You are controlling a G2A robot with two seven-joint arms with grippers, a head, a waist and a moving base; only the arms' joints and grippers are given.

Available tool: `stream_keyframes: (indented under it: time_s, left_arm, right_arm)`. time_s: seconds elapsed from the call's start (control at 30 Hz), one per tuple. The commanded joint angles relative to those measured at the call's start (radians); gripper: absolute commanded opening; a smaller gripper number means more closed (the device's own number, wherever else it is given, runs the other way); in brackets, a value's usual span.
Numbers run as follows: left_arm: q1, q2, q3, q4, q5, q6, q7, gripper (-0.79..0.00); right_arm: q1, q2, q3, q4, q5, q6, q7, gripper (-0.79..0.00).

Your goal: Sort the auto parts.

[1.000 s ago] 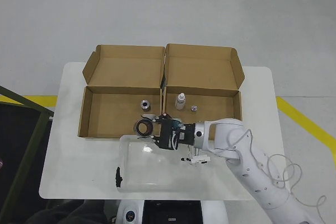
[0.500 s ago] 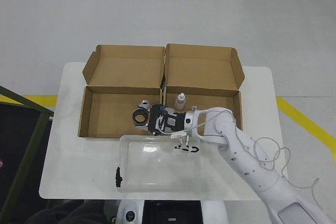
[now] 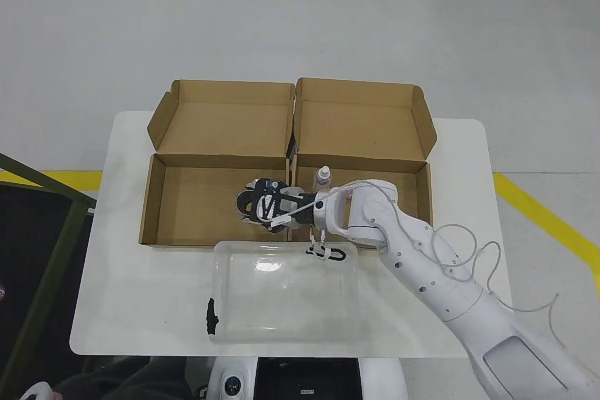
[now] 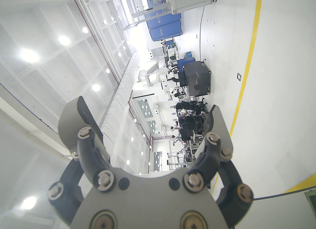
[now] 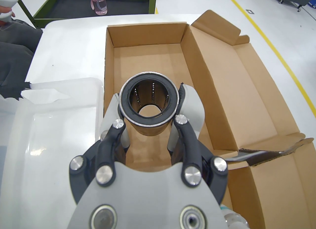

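Gripping the linear bearing by its sides in my right gripper, I hold it above the left cardboard box, its bore axis aimed down at the box floor well below.

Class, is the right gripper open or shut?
Shut: the right gripper clamps the cylindrical bearing from both sides, above the cardboard box.
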Motion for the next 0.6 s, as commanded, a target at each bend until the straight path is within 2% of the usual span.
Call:
stream_keyframes:
  time_s: [0.0, 0.5, 0.57]
  left_arm:
    - [0.000, 0.000, 0.000, 0.000, 0.000, 0.000, 0.000, 0.000]
    - [0.000, 0.000, 0.000, 0.000, 0.000, 0.000, 0.000, 0.000]
    - [0.000, 0.000, 0.000, 0.000, 0.000, 0.000, 0.000, 0.000]
  right_arm:
    - [0.016, -0.007, -0.016, 0.027, -0.004, 0.000, 0.012, -0.785]
    - [0.092, -0.058, -0.098, 0.162, -0.030, 0.018, 0.063, -0.785]
    - [0.098, -0.063, -0.106, 0.177, -0.036, 0.018, 0.065, -0.754]
